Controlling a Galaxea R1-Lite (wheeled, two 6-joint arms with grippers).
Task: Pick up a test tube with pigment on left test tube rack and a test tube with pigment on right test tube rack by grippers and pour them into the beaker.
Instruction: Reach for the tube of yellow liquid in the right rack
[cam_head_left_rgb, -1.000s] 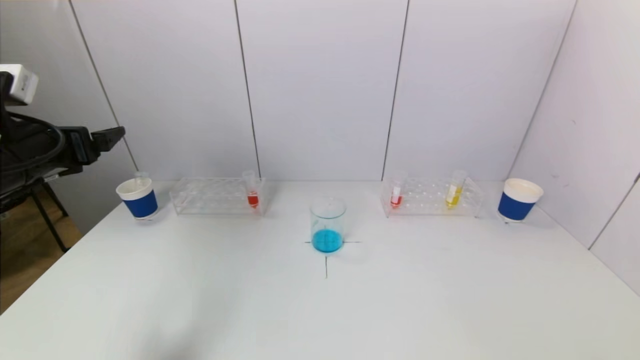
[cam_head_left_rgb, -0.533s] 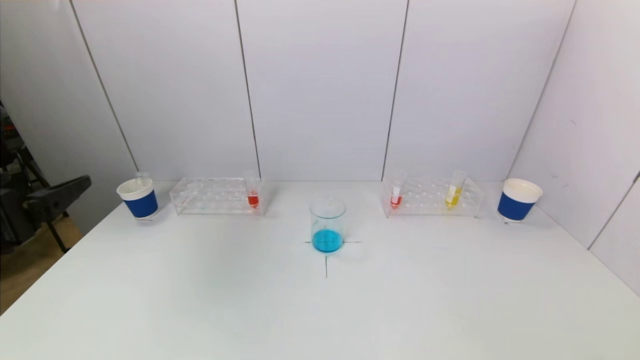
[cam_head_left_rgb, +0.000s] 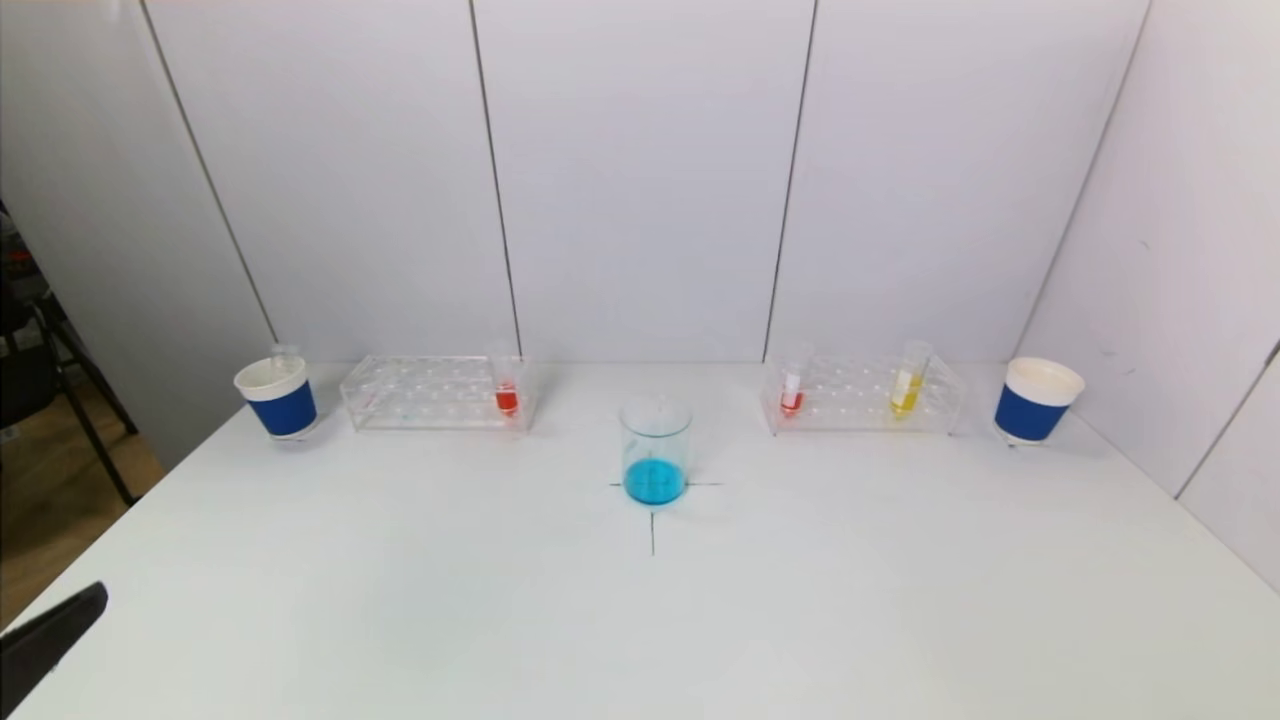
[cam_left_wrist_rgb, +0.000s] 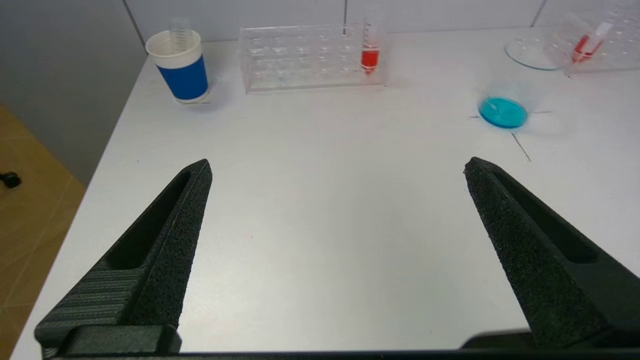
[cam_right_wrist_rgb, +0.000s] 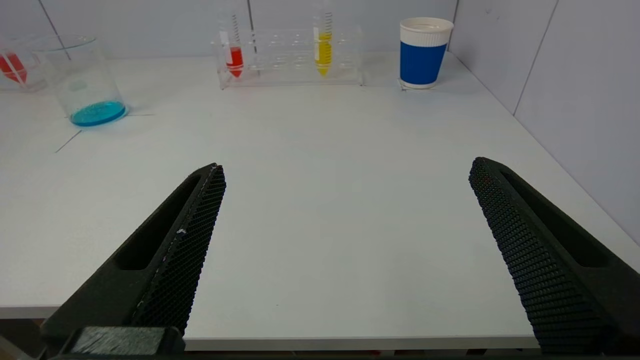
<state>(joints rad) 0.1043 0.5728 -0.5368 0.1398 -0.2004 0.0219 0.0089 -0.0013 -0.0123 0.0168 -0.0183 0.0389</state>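
The clear left rack (cam_head_left_rgb: 435, 392) holds one tube of red pigment (cam_head_left_rgb: 506, 385) at its right end. The right rack (cam_head_left_rgb: 865, 395) carries a red tube (cam_head_left_rgb: 792, 390) and a yellow tube (cam_head_left_rgb: 908, 380). Between the racks, on a cross mark, stands the glass beaker (cam_head_left_rgb: 656, 450) with blue liquid in its bottom. My left gripper (cam_left_wrist_rgb: 337, 165) hangs open and empty over the table's front left, far from the left rack (cam_left_wrist_rgb: 310, 57); only one of its fingers (cam_head_left_rgb: 55, 635) shows in the head view. My right gripper (cam_right_wrist_rgb: 347, 165) is open and empty at the table's front right edge.
A blue-and-white paper cup (cam_head_left_rgb: 277, 395) with an empty tube in it stands left of the left rack. A second cup (cam_head_left_rgb: 1037, 400) stands right of the right rack. White panels wall the back and right side. Floor lies beyond the table's left edge.
My left arm has moved level from the far left to by the table's front left corner. The tubes, racks and beaker have not moved.
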